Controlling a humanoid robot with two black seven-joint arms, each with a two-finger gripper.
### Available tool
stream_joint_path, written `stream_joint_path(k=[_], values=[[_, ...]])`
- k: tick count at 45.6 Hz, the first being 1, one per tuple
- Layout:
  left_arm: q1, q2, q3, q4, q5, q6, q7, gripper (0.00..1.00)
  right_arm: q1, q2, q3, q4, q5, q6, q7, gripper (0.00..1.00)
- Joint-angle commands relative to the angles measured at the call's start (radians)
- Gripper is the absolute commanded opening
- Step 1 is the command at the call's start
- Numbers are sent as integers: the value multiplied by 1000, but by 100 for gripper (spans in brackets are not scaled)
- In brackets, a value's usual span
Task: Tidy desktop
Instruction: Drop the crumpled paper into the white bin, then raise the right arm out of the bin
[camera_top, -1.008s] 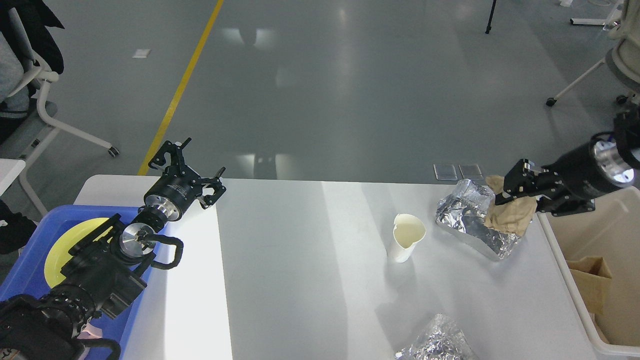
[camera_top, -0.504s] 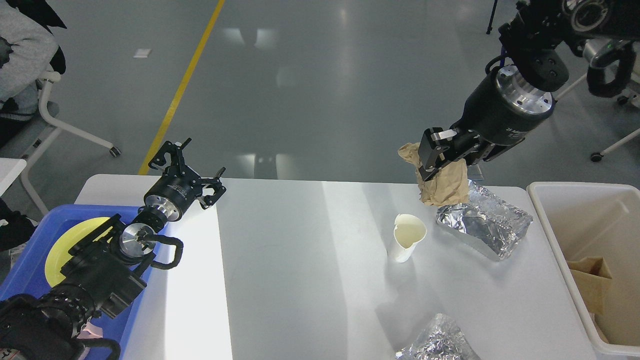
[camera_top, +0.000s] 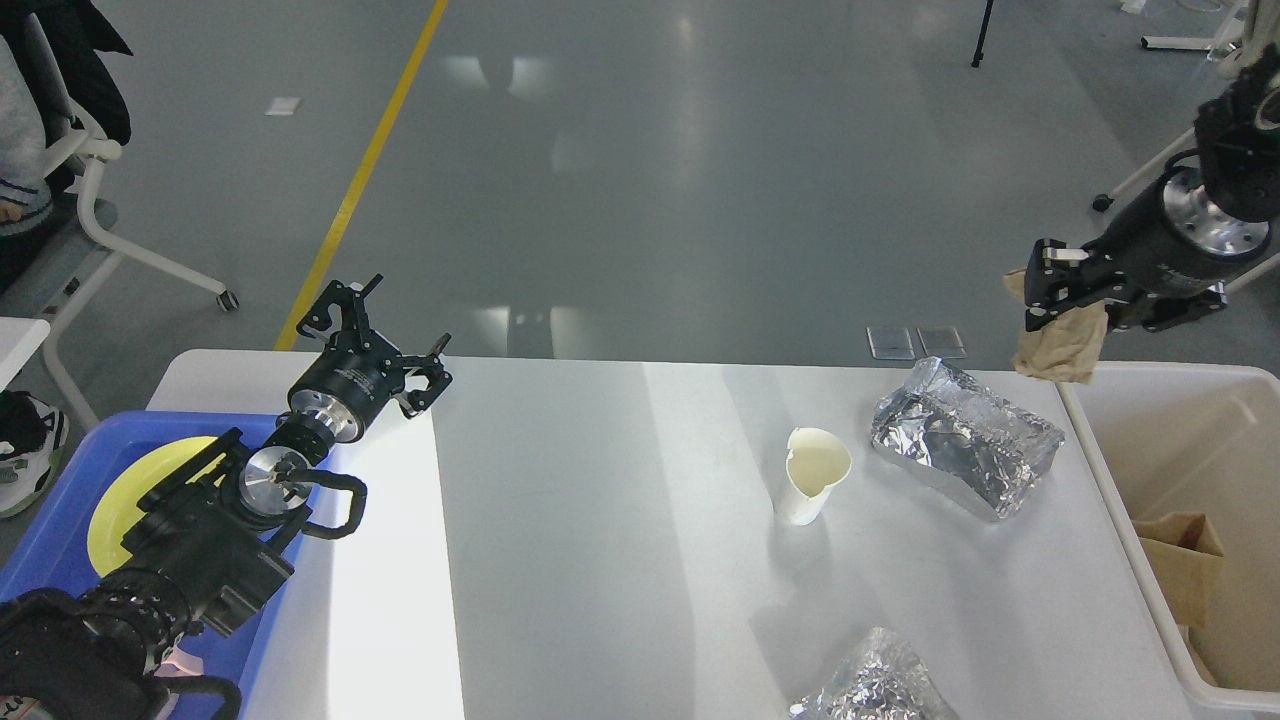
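In the head view, a crumpled brown paper is held tight in the right gripper, up in the air above the far left corner of the off-white tub. The left gripper is spread open and empty over the desktop, beside the blue tray. On the desktop, 1 dented white cup and 2 foil lumps can be seen.
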Motion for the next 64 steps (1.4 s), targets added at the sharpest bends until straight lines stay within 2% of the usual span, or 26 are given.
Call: stream_joint_path(k=[1,12,17,20,29,39,40,41,42,56,64], values=[[1,0,0,0,0,0,0,99,-192,-29,89,-140,2,-81,1,0],[1,0,0,0,0,0,0,99,-482,7,218,-296,11,-380,0,0],[1,0,0,0,-1,0,0,99,-609,76,219,-367,12,-572,-2,0],[1,0,0,0,-1,0,0,99,-683,122,221,-442,17,-647,-6,0],[1,0,0,0,-1,0,0,99,-866,235,212,-675,144,-742,-8,0],[1,0,0,0,0,0,0,99,-909,237,215,-694,158,-775,-3,1],[1,0,0,0,0,0,0,99,-909,235,215,-692,158,-773,-3,25],[1,0,0,0,-1,0,0,99,-909,234,215,-691,158,-766,-3,69],[1,0,0,2,-1,0,0,99,-910,234,210,-689,158,-764,-5,100],[1,0,0,0,-1,0,0,99,-907,232,215,-684,160,-758,-5,100],[1,0,0,0,-1,0,0,99,-838,231,216,-643,160,-753,-6,100]])
